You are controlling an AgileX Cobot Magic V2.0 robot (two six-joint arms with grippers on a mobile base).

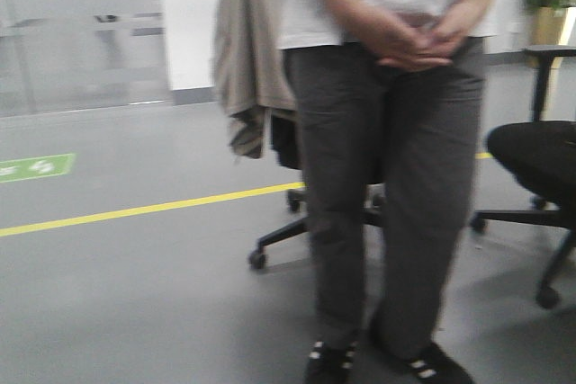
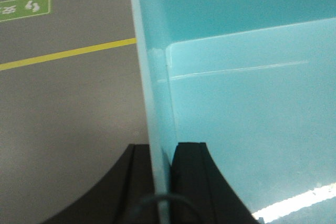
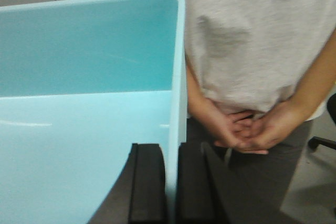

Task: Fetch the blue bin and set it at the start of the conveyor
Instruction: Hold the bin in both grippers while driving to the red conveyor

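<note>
Aqua blue bin held aloft between arms: left gripper clamped on one wall, right gripper on opposite wall; we should carry level, skirt bystander; conveyor start unseen

Front cam low, twd person; wrist cams close on blue bin walls, R also on person.

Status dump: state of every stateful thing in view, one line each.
blue bin: empty where visible, gripped on two walls
left gripper: shut on bin wall
right gripper: shut on bin wall
person: standing, hands clasped in front
jacket: draped over office chair
black chair: unoccupied
conveyor start: not in view
</note>
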